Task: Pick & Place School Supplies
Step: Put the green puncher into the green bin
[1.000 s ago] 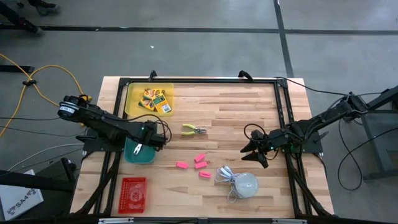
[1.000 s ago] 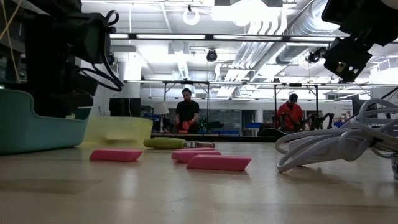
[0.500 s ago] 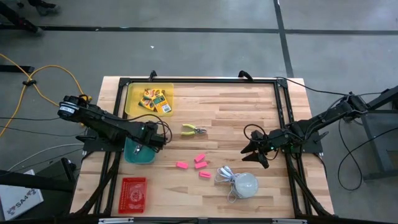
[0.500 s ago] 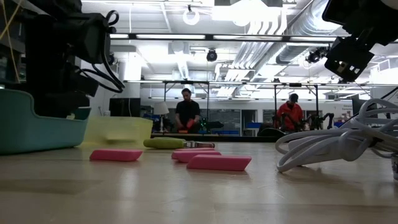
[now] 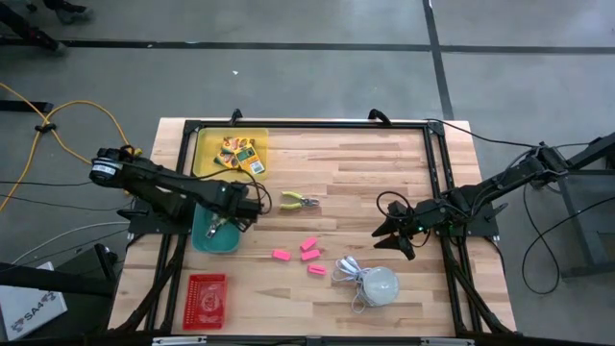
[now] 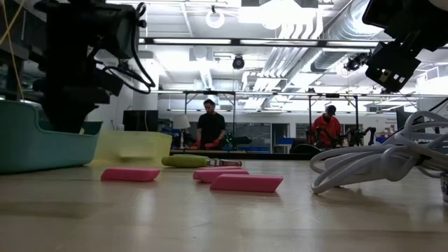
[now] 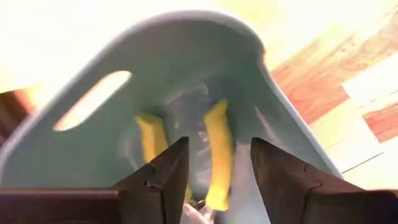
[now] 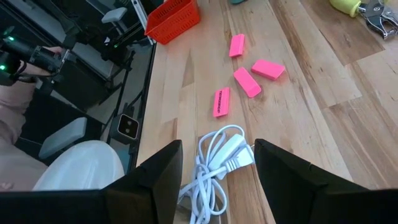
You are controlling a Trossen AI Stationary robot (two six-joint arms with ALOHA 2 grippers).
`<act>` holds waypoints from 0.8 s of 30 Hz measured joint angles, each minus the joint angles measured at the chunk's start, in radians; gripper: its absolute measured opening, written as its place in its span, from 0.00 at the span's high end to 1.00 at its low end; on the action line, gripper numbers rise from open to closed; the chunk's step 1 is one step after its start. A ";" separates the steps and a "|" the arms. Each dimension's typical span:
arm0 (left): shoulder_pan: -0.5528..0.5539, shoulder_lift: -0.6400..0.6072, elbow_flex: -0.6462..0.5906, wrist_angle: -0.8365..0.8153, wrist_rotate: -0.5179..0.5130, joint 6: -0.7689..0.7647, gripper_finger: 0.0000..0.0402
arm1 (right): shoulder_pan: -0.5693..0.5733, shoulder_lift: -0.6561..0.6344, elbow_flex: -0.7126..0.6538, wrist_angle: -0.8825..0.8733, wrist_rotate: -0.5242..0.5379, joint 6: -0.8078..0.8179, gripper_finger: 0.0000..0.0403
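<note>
My left gripper hangs open over the teal bin at the table's left. The left wrist view looks down into the bin, where two yellow pieces lie on the bottom. My right gripper waits open at the table's right, above the white cord. Several pink erasers lie flat mid-table, also in the right wrist view. The lime-handled tool lies beyond them. The yellow-and-green boxes sit in the yellow tray.
A white dome with a coiled cord sits near the table's near edge, right of the erasers. A red basket stands at the near left corner. A black frame runs around the tabletop. People stand far behind in the low view.
My left gripper has risen a little over the teal bin and shifted slightly toward the table's right. My right arm and the things on the table have stayed put.
</note>
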 joint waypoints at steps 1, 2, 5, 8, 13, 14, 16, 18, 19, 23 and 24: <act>0.005 0.000 0.012 -0.022 0.000 0.001 0.59 | 0.000 0.000 0.000 0.000 0.000 0.000 0.53; 0.009 0.000 0.025 -0.043 0.000 0.002 0.59 | 0.000 0.000 0.000 0.000 0.000 0.000 0.53; 0.015 0.000 0.056 -0.091 0.002 0.008 0.59 | 0.000 0.000 0.000 0.000 0.000 0.000 0.53; 0.015 0.000 0.090 -0.109 0.006 0.008 0.59 | 0.000 0.000 0.000 0.000 0.000 -0.005 0.53; 0.015 0.000 0.163 -0.110 0.039 0.043 0.59 | 0.000 0.000 0.000 0.000 0.000 -0.006 0.53; 0.014 0.000 0.179 -0.107 0.041 0.058 0.59 | 0.000 0.000 0.000 0.000 0.000 -0.006 0.53; 0.009 0.000 0.212 -0.090 0.040 0.098 0.59 | 0.000 0.000 0.000 0.000 0.000 -0.007 0.53; 0.007 0.000 0.243 -0.059 0.035 0.161 0.59 | -0.001 0.000 0.000 0.000 0.000 -0.008 0.53; 0.007 0.000 0.256 -0.031 0.033 0.201 0.59 | -0.001 0.000 0.000 0.000 0.001 -0.008 0.53; 0.007 0.000 0.271 0.134 0.035 0.385 0.59 | -0.001 0.000 0.000 0.000 0.029 -0.008 0.53; 0.007 0.000 0.271 0.176 0.035 0.434 0.59 | -0.001 0.000 0.000 0.000 0.030 -0.008 0.53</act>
